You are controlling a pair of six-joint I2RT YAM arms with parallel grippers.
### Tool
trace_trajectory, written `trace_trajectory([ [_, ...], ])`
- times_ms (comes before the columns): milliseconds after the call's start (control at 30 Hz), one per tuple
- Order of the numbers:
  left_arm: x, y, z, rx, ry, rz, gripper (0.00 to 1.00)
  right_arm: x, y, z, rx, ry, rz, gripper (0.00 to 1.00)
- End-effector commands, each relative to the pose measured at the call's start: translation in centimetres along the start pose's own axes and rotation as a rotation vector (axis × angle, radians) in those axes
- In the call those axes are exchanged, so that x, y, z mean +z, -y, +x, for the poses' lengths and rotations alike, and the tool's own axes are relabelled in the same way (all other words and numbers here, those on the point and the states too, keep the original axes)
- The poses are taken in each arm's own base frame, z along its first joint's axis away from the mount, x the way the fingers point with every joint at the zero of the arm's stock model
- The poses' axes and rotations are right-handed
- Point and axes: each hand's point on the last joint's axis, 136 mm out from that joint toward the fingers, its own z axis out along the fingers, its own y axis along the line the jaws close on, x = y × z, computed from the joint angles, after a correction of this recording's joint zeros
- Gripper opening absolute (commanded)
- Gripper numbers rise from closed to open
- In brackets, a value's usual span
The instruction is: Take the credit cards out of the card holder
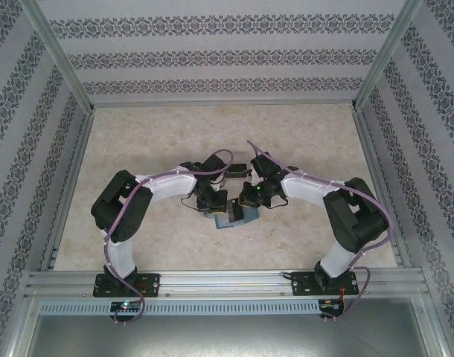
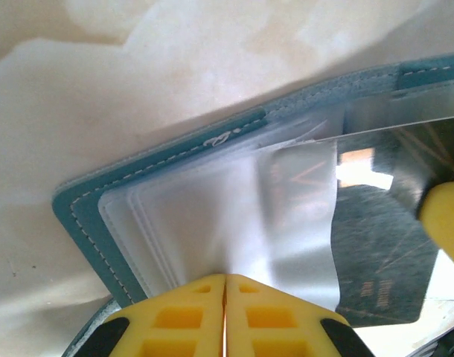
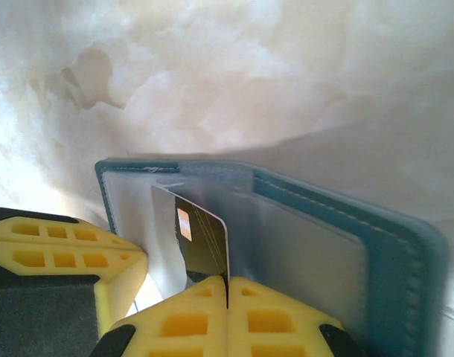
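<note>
The teal card holder (image 1: 231,218) lies open on the table between both arms. In the left wrist view my left gripper (image 2: 225,277) is shut on a clear inner sleeve (image 2: 234,223) of the card holder (image 2: 82,223). A dark credit card (image 2: 383,260) sticks out of that sleeve to the right. In the right wrist view my right gripper (image 3: 228,281) is shut on the edge of this dark card (image 3: 205,238), which stands on edge, partly out of the card holder (image 3: 391,238). A yellow finger (image 3: 56,253) of the left gripper sits close by on the left.
The pale marbled tabletop (image 1: 212,134) is bounded by metal rails and patterned walls (image 1: 227,59). Both arms bend inward, and their wrists nearly meet above the holder at the table's middle (image 1: 234,193).
</note>
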Motion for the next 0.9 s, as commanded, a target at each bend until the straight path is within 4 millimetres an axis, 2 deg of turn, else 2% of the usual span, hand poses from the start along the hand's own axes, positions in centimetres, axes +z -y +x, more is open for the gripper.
trace_trajectory([
  [0, 1.2, -3.4, 2.0, -0.017, -0.06, -0.148, 0.09, -1.2, 1.3, -0.1, -0.034, 0.01, 0.086, 0.0],
  [433, 0.9, -3.2, 1.9, -0.014, -0.05, -0.135, 0.1, -2.9, 1.2, -0.6, -0.111, -0.011, 0.168, 0.0],
  [633, 0.8, -3.1, 1.9, -0.013, -0.046, -0.132, 0.11, -3.0, 0.9, -0.9, -0.125, -0.012, 0.18, 0.0],
  [867, 0.9, -3.1, 1.9, -0.015, -0.047, -0.133, 0.11, -2.1, -0.6, -0.4, -0.144, -0.022, 0.16, 0.0],
])
